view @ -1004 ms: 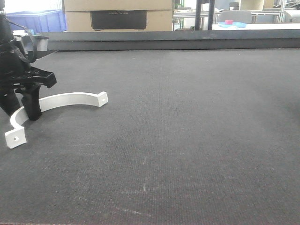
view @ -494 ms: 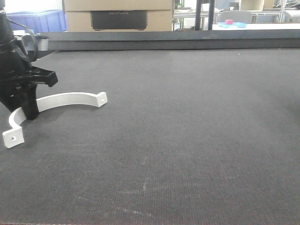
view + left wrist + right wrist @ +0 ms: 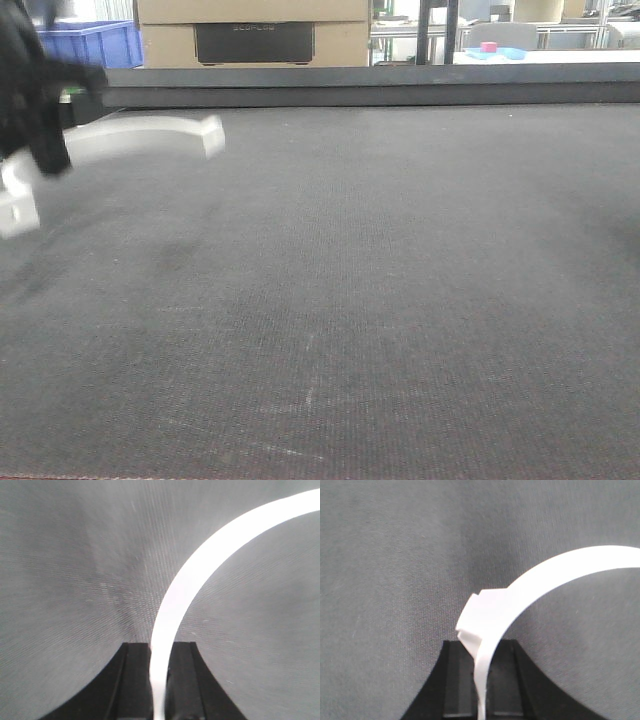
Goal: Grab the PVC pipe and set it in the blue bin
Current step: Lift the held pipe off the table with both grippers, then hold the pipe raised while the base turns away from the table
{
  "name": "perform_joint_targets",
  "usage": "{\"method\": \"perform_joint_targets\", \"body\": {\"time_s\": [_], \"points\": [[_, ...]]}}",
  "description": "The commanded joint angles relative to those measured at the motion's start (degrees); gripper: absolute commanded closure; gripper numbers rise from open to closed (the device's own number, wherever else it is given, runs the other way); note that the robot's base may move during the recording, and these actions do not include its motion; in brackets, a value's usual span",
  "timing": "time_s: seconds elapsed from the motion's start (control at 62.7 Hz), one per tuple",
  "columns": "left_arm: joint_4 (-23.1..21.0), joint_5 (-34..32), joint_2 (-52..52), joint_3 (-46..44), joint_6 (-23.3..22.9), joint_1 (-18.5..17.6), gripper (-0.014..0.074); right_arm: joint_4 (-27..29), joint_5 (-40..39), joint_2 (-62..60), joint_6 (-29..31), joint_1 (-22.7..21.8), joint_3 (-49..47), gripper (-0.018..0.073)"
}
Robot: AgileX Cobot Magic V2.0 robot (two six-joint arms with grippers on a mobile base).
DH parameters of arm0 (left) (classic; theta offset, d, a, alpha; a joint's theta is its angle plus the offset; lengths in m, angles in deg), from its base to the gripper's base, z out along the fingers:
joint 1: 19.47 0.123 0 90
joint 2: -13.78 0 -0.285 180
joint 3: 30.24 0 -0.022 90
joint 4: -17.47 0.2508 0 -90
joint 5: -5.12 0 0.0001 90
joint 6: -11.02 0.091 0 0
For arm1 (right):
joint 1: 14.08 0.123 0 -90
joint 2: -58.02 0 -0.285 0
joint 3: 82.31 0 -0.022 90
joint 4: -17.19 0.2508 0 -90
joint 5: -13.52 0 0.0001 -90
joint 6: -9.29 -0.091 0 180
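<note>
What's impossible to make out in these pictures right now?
Front view: motion blur smears the white plastic half-ring strap and left tool; tab holes unreadable.
Front view: blue plastic bin partly behind the left arm; inside hidden.
Right tool: outside the front view; whether its strap is the same piece is unclear.

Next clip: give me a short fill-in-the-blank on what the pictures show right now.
1. The left gripper is shut on the ____ PVC pipe.
2. In the front view the PVC pipe hangs ____ the dark mat, not resting on it.
3. The blue bin stands at the far ____ of the front view, behind the mat.

Missing words: white; above; left
</note>
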Motion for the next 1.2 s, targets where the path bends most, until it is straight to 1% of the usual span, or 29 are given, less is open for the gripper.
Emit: {"method": "perform_joint_targets", "body": {"time_s": [0.0,0.064,0.128,0.239,0.367,0.414,0.526,0.606,0.654,0.717,0.781,0.845,0.925,1.004,1.084,1.18], "points": [[0.0,-1.11,4.29,0.07,-2.82,-0.36,0.0707,-0.24,-1.15,-2.36,3.72,0.1,-0.36,0.0727],[0.0,-3.27,6.78,1.02,-4.35,-0.36,0.0707,-0.24,-2.19,-3.57,6.15,0.1,-0.36,0.0727],[-1.24,-5.7,9.71,2.84,-5.1,-0.36,0.0707,-0.24,-3.08,-5.01,7.77,0.1,-0.36,0.0727],[-4.2,-10.14,14.57,7.27,-5.08,-0.36,0.0707,-0.24,-5.45,-7.57,9.38,0.8,-0.14,0.0727],[-5.57,-20.34,20.12,15.15,-5.08,-0.36,0.0707,-0.24,-11.83,-10.91,12.31,3.32,1.99,0.0727],[-6.02,-24.09,22.09,18.34,-5.08,-0.36,0.0707,-0.24,-14.02,-12.14,12.56,4.45,3.16,0.0727],[-6.55,-30.2,26.39,25.13,-5.08,-0.36,0.0707,-0.24,-19.7,-15.2,12.56,6.81,6.66,0.0727],[-6.55,-35.51,29.85,30.03,-5.08,-0.36,0.0707,-0.24,-24.43,-17.4,12.56,7.41,9.87,0.0727],[-6.55,-39.88,32.45,33.22,-5.08,-0.36,0.0707,-0.14,-26.61,-19.12,12.56,7.41,12.08,0.0727],[-6.55,-46.05,36.35,37.44,-5.08,-0.36,0.0707,-0.14,-28.31,-21.47,12.56,7.41,14.81,0.0727],[-5.91,-50.65,39.56,40.6,-5.08,-0.36,0.0707,-0.14,-29.67,-23.24,12.56,7.41,17.6,0.0727],[-4.93,-53.88,42.31,43.33,-5.08,-0.36,0.0707,-0.14,-31.43,-24.82,12.56,7.41,19.97,0.0727],[-3.75,-55.15,44.21,44.68,-5.08,-0.36,0.0707,-0.14,-32.56,-25.86,12.56,7.41,20.61,0.0727],[-3.77,-55.02,45.57,45.12,-5.08,-0.36,0.0707,-0.14,-35.26,-26.66,12.56,7.41,20.61,0.0727],[-3.77,-56.38,46.93,45.12,-5.08,-0.36,0.0707,-0.14,-39.84,-26.8,12.56,7.41,20.61,0.0727],[-3.77,-57.86,48.46,45.12,-5.08,-0.36,0.0707,-0.14,-41.51,-26.8,12.56,7.41,20.61,0.0727]]}}
